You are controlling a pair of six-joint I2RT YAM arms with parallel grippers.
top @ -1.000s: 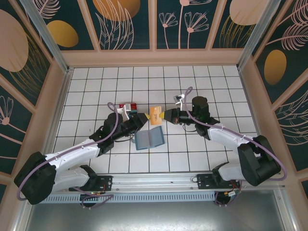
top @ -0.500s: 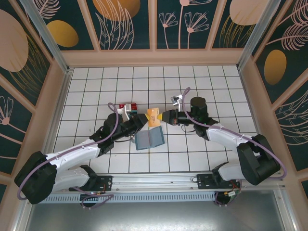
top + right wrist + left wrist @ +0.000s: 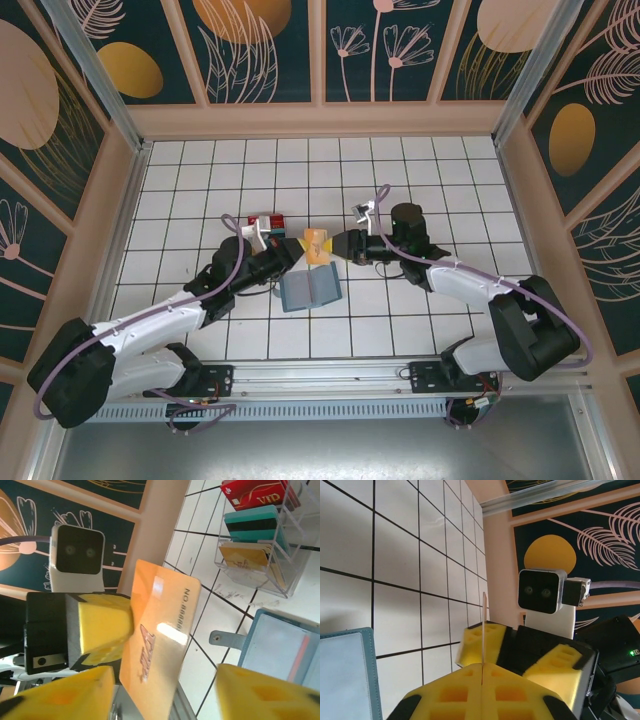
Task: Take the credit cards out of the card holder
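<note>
Left fingers (image 3: 479, 672) pressed together on the orange card (image 3: 160, 640), pinching it by one edge. From the left wrist view the card shows edge-on as a thin line rising out of the seam between the pads. Right fingers (image 3: 340, 245) spread, one pad on either side of the same card and neither touching it. The card hangs in the air between the two arms, clear of the desk (image 3: 420, 320).

Seen from above:
- Card holder (image 3: 310, 288) lies open and flat on the desk, slate-blue, near the middle.
- Orange card sits at about 12 o'clock from the holder, lifted off it. Left fingers reach it from 9 o'clock, right fingers from 3 o'clock.
- Clear rack (image 3: 300, 540) stands at roughly 10 to 11 o'clock from the holder, just beyond the left fingers.

Rack contents, from the right wrist view: red card (image 3: 255, 492), teal card (image 3: 252, 520), tan card (image 3: 245, 555), each upright in its own slot.

Progress, as I judge it:
- Three cards are out and racked.
- A fourth, the orange one, is out of the holder but not yet put down.
- The task looks late, though not finished.

Left to do:
- The orange card needs a place, probably the rack.
- A reddish strip (image 3: 298, 652) shows in one pocket of the open holder. It could be another card or just lining; I cannot tell from here.
</note>
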